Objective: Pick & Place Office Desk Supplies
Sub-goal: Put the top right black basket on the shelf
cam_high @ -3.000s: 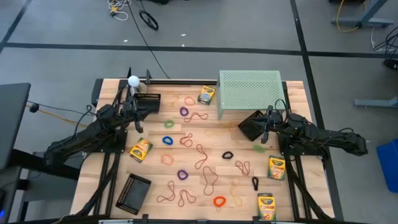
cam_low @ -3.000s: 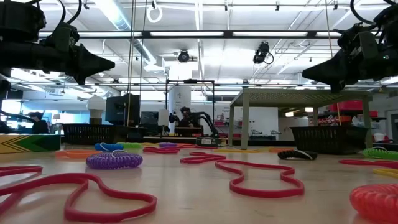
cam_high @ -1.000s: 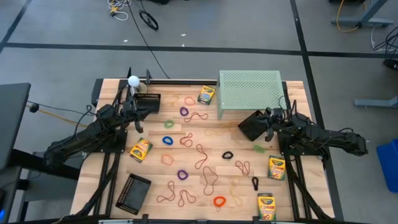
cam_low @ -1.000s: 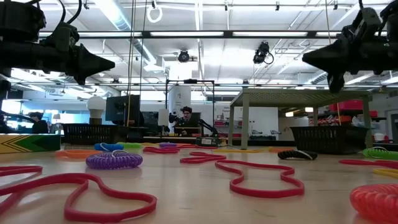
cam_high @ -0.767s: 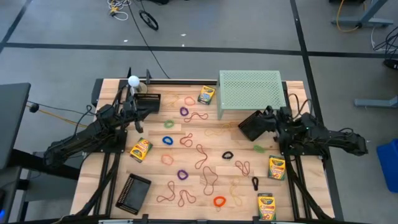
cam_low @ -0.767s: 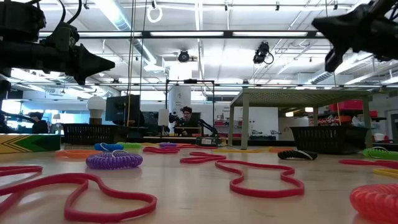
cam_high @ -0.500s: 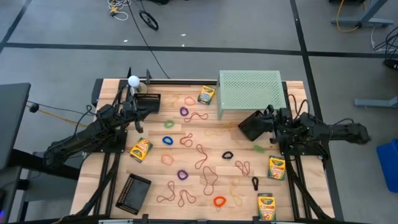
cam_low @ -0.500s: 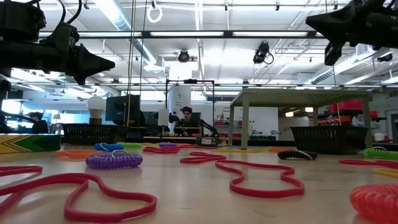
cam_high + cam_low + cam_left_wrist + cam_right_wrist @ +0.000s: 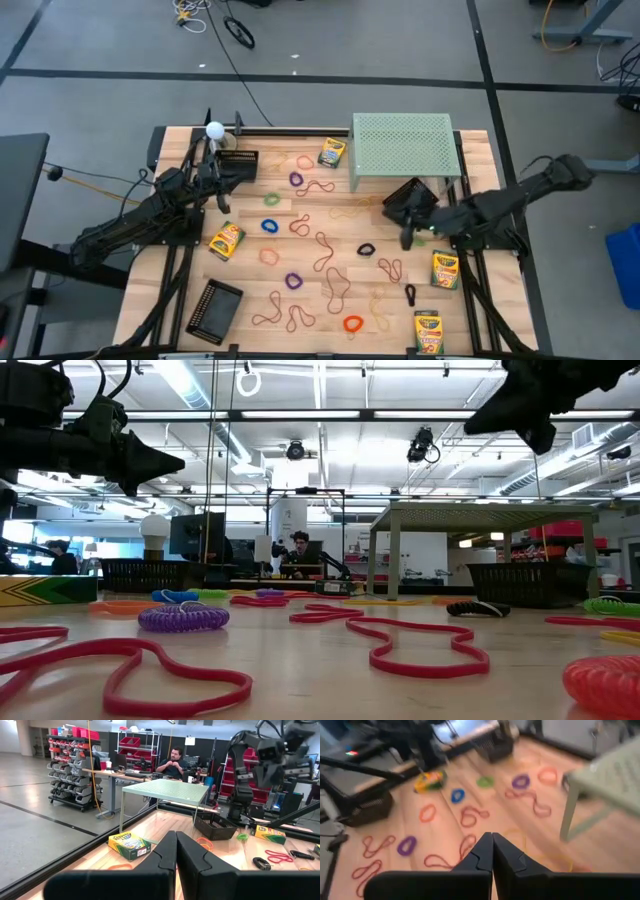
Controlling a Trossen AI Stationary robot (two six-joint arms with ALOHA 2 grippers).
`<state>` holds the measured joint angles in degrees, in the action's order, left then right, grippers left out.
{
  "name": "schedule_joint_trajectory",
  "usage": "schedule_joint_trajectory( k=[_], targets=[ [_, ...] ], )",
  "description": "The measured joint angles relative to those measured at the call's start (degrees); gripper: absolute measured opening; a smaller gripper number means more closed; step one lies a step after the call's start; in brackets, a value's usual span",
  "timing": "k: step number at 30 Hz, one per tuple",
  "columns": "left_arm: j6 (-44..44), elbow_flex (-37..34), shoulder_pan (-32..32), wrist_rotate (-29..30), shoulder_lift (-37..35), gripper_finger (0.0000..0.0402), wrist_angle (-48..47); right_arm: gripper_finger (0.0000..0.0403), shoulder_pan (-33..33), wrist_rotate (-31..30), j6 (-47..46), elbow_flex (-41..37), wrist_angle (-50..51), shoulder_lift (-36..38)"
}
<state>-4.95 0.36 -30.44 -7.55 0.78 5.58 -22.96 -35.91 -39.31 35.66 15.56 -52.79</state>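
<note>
The office desk supplies lie scattered on the wooden table [image 9: 470,150]: red and tan rubber-band loops [image 9: 335,285], small coloured rings such as a blue one [image 9: 270,226] and a purple one [image 9: 296,179], and crayon boxes [image 9: 445,270] [image 9: 226,241] [image 9: 331,152]. My right gripper [image 9: 406,238] hangs shut, tipped downward, high above the table's right middle near a green ring [image 9: 416,238]; nothing is between its fingers [image 9: 491,836]. My left gripper [image 9: 228,172] waits shut and level at the far left [image 9: 176,836].
A pale green perforated stand [image 9: 403,148] stands at the far right, with a black basket [image 9: 405,200] in front of it. Another basket [image 9: 238,163] and a white ball [image 9: 214,130] sit far left. A third basket [image 9: 215,310] lies near left. A person sits beyond the table [image 9: 173,762].
My right gripper has risen and swung out from beside the black basket toward the table's middle and near edge, tipping its fingers downward. The left arm and the supplies have kept still.
</note>
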Motion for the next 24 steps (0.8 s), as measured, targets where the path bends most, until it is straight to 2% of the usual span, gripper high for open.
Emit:
schedule_joint_trajectory(
  k=[5, 13, 18, 24],
  targets=[
    [0.02, -0.01, 0.0, 0.01, 0.0, 0.0007, 0.0, 0.001, -0.18, 0.61, -7.99, 4.4, 5.37, -9.32],
    [0.01, 0.0, 0.0, 0.0, 0.0, 0.0007, 0.0, 0.0018, 4.13, 7.75, -28.58, 17.44, 36.72, -22.2],
    [0.02, 0.0, 0.0, 0.0, 0.0, 0.0007, 0.0, 0.0069, 7.45, 15.21, -28.72, 18.19, 39.46, -27.3],
    [0.0, -0.01, 0.0, 0.0, 0.0, 0.0007, 0.0, 0.0147, 11.48, 15.42, -27.46, 18.19, 40.95, -30.17]
  ],
)
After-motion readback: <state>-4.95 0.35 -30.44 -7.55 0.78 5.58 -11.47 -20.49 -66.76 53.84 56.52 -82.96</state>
